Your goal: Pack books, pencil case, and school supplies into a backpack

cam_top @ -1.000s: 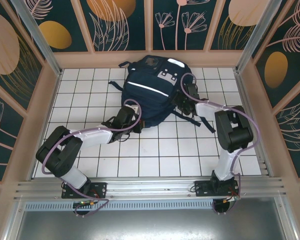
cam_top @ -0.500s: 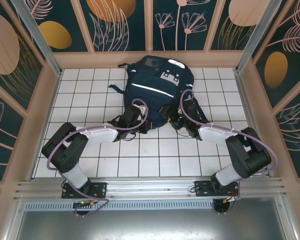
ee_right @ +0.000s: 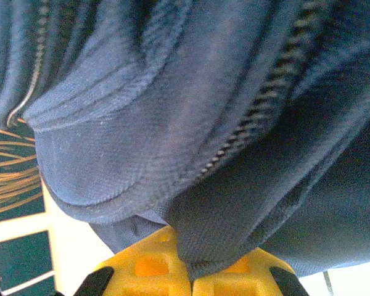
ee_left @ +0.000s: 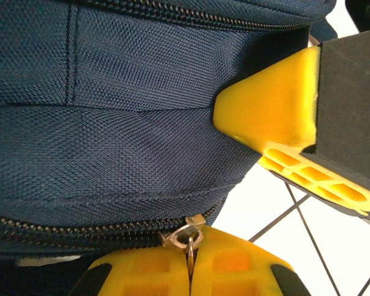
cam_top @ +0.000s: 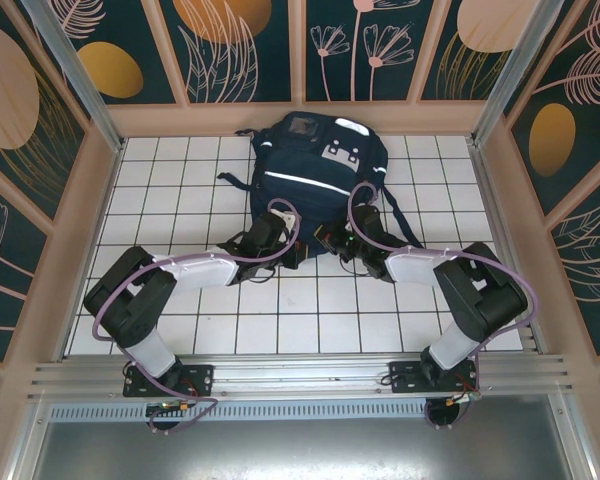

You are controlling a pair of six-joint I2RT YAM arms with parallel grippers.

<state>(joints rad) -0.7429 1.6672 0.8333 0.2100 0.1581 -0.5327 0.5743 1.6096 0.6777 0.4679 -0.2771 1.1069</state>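
Observation:
The navy backpack (cam_top: 315,165) lies at the back middle of the white tiled table, its near edge towards the arms. My left gripper (cam_top: 296,250) is at that near edge. In the left wrist view its yellow fingers (ee_left: 234,271) are shut on the metal zipper pull (ee_left: 186,234) at the end of a closed zipper. My right gripper (cam_top: 332,243) sits just beside it, shut on a fold of the backpack's fabric (ee_right: 194,250); one of its yellow fingers (ee_left: 277,117) presses into the cloth in the left wrist view. Books, pencil case and school supplies are out of view.
Wooden-framed patterned walls (cam_top: 100,170) box in the table on three sides. A dark strap (cam_top: 408,228) trails off the backpack's right side. Bare tiles (cam_top: 310,310) stretch between the grippers and the arm bases.
My right arm swung from the backpack's right side to its near edge, and its gripper shut on the fabric. The left gripper shifted slightly right, still holding the zipper pull.

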